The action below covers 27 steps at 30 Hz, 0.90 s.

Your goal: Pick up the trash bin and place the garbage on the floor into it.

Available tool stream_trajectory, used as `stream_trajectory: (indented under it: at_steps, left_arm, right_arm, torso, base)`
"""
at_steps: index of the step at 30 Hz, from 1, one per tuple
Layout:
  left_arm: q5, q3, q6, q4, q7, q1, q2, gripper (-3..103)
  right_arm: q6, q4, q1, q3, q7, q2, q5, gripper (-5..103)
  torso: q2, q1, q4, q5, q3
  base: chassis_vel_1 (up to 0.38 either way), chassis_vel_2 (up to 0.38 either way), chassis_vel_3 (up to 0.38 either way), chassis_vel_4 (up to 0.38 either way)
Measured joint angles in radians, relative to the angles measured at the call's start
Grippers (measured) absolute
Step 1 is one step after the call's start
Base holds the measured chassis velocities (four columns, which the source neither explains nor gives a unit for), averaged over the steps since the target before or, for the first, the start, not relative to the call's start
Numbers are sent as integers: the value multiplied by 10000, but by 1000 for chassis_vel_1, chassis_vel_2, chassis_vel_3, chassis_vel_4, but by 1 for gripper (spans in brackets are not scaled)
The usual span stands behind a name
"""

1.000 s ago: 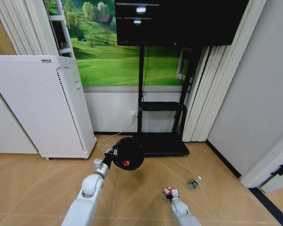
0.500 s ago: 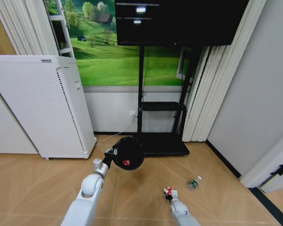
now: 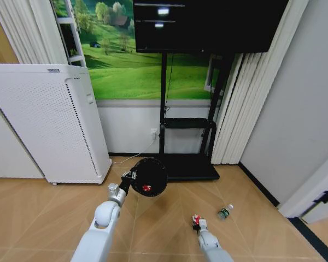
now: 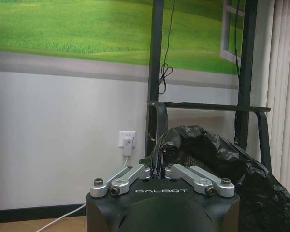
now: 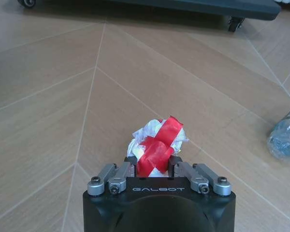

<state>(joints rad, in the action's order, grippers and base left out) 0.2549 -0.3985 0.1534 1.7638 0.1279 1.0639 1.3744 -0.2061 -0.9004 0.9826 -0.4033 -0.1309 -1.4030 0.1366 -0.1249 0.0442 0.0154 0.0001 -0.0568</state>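
Just closed: right gripper (image 3: 197, 222), clamped on a red-and-white scrap (image 5: 154, 147) of the garbage, wad pinched between the fingers and seemingly still on the wooden floor (image 3: 153, 218). Means one piece secured and ready for the carry, judging by the grip. Holding steady out front-left: left gripper (image 3: 128, 177), closed on the liner-draped rim of the trash bin (image 3: 149, 177), mouth tipped toward the head camera, one red scrap (image 3: 146, 189) already inside. Lying on the floor near the right gripper, untouched: clear-green bottle (image 3: 224, 212).
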Motion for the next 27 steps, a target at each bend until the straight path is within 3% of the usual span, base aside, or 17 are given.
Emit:
stream_trajectory:
  at_steps: [23, 27]
  left_arm:
    - [-186, 54, -10, -342, -12, -23, 102, 7]
    - [-210, 43, -25, -408, -8, -46, 70, 7]
  right_arm:
    - [190, -1869, -518, -1397, -205, 720, 303, 31]
    - [-122, -3322, -488, -1593, -140, 951, 587, 31]
  torso:
    - [0, 1, 0, 1, 0]
    - [0, 0, 0, -1, 0]
  base:
    - [0, 0, 0, 0]
    - [0, 0, 0, 0]
